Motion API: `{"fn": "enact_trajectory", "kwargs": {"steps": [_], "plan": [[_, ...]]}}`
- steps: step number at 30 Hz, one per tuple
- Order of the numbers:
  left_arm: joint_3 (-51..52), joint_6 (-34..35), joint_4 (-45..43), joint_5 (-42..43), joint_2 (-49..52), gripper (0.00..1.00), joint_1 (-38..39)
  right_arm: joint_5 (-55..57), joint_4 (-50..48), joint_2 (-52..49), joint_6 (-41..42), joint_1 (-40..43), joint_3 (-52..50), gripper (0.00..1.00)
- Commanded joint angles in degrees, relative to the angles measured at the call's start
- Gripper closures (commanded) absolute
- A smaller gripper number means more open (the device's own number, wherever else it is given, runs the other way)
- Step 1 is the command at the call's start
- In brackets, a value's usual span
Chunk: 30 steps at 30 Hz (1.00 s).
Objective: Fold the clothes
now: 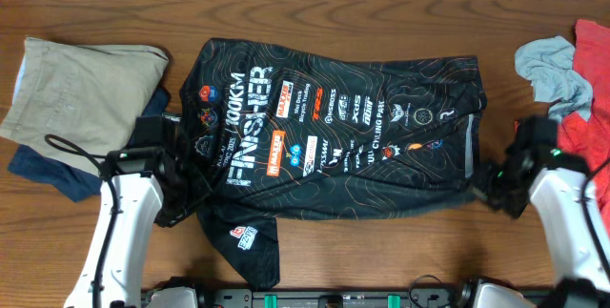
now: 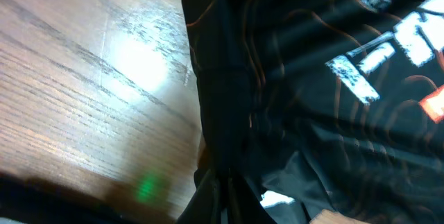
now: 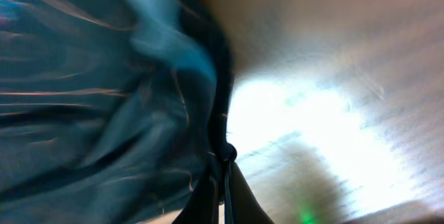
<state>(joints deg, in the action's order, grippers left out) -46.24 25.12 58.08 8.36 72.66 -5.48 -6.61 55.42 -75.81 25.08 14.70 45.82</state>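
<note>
1. The black jersey (image 1: pixel 343 127) lies spread out, logos up, across the middle of the wooden table (image 1: pixel 334 3), with one sleeve pointing toward the near edge. A beige garment (image 1: pixel 71 84) on a navy garment (image 1: pixel 48 170) sits just beside its left side. A grey cloth (image 1: pixel 553 65) and a red cloth (image 1: pixel 586 127) lie off to the right.
2. Both claws are closed on the jersey. The left gripper (image 1: pixel 186 194) pinches its near left edge by the sleeve, and the right gripper (image 1: pixel 488 192) pinches its near right corner.
3. Risks, as I judge them:
   - Each pinch takes only a thin edge, so smooth sports fabric may slide out once lifted.
   - If one arm rises or travels faster than the other, the fold line skews.
   - The loose near sleeve may bunch under the folded layer.
   - The left arm works close to the beige pile and could drag it.
4. The overhead view gives the whole layout, but the arms hide the fingertips there. The left wrist view shows dark fabric gathered in ridges and running down between the closed fingers. The right wrist view is blurred and tinted blue, but it shows just the jersey's border caught at the tips, with bare table beside it.
</note>
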Motion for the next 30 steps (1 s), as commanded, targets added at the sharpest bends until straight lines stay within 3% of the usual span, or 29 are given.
{"fn": "enact_trajectory", "kwargs": {"steps": [1, 11, 22, 30], "plan": [[-5.8, -4.1, 1.3, 2.7, -2.4, 0.94, -0.2, -3.4, 3.8, 3.7, -6.7, -0.7, 9.7, 0.99], [-23.8, -8.3, 8.8, 11.8, -7.1, 0.94, -0.3, -0.3, 12.2, 6.3, -10.0, -0.7, 28.3, 0.99], [-45.6, -8.6, 12.6, 11.8, -8.8, 0.94, -3.7, 3.6, 18.1, 6.3, -10.6, 3.6, 47.8, 0.99], [-56.2, -10.5, 12.0, 11.5, -9.5, 0.94, -7.5, 3.6, 16.9, 6.3, -11.9, 4.5, 57.4, 0.99]]}}
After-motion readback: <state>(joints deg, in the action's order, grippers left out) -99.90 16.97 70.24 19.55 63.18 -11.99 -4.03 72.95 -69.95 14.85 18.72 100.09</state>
